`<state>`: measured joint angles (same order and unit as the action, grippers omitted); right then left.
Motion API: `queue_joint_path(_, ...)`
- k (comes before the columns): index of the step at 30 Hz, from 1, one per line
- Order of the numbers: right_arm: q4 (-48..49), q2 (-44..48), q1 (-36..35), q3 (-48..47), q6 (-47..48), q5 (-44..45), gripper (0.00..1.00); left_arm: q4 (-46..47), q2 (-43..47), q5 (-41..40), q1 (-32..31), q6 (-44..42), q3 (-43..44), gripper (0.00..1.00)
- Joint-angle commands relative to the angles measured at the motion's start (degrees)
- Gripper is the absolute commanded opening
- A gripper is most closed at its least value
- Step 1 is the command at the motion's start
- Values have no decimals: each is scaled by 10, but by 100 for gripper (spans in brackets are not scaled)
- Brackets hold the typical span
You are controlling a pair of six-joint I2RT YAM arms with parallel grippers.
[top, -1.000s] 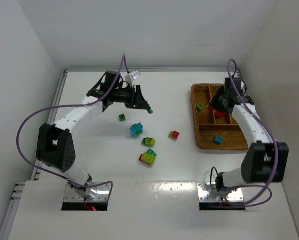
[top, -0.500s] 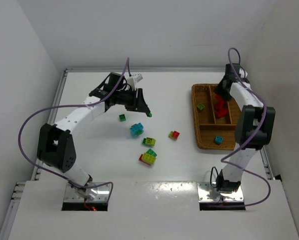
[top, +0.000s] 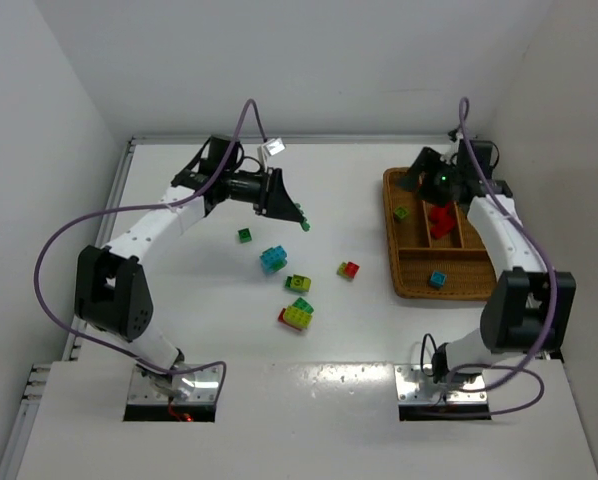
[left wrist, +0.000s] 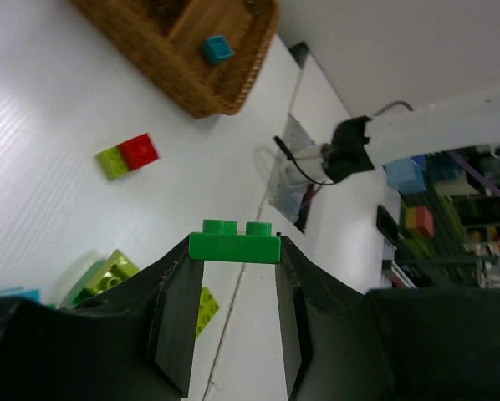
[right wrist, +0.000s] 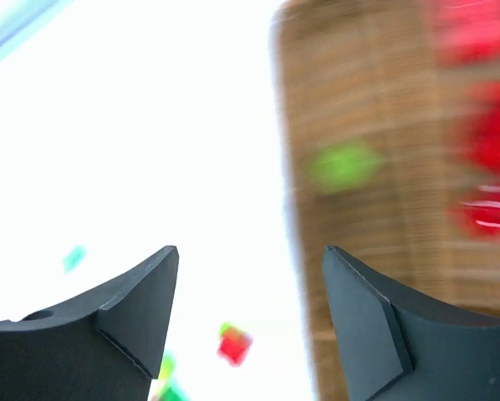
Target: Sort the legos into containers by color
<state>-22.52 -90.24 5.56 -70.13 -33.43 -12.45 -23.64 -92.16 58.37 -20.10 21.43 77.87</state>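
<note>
My left gripper [top: 297, 214] is shut on a small green lego [left wrist: 234, 244], held above the table left of centre. Under it lie loose legos: a dark green one [top: 244, 235], a cyan one [top: 273, 259], a green and yellow one [top: 298, 283], a mixed stack [top: 297, 314] and a red and yellow-green pair [top: 348, 269]. The wicker tray of containers [top: 391, 250] holds red legos [top: 441, 220], a green one [top: 402, 213] and a cyan one [top: 437, 279]. My right gripper [top: 416, 180] hovers open and empty over the tray's far left corner.
White walls close in the table at the back and on both sides. The right wrist view is blurred, with the tray's edge [right wrist: 375, 217] under the right finger. A purple cable loops beside each arm.
The right gripper has opened and swung from the red compartment toward the tray's far left corner; the red lego it held lies in the tray. The left arm shifted slightly, still holding the green lego.
</note>
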Motion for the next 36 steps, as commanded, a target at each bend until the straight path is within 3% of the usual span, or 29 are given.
queue_joint_path(1,86,52,-78,52,74,-316,70,51,6,128,4,-33,-3,0)
queue_joint_path(4,62,58,-150,52,102,-394,75,56,11,153,-1,-57,-3,0)
queue_joint_path(7,56,42,-202,35,122,-410,82,56,17,153,-7,-57,-3,0)
queue_joint_path(15,77,-23,-282,-23,116,-456,82,74,6,113,-13,-29,-3,0)
queue_joint_path(16,85,-23,-291,-23,116,-462,79,80,6,113,-13,-24,-3,0)
queue_joint_path(20,130,-23,-296,-12,88,-481,70,85,6,113,-13,-18,-3,0)
queue_joint_path(23,108,-23,-296,-12,98,-486,64,85,6,108,-6,-18,-3,0)
queue_joint_path(27,102,1,-286,6,103,-486,64,85,1,108,1,-18,-3,0)
queue_joint_path(30,102,16,-286,17,103,-510,70,85,1,108,7,-18,-9,0)
queue_joint_path(32,117,16,-291,17,91,-517,75,85,1,108,7,-13,-9,0)
queue_joint_path(36,172,9,-303,23,54,-536,75,96,1,108,7,-8,-9,0)
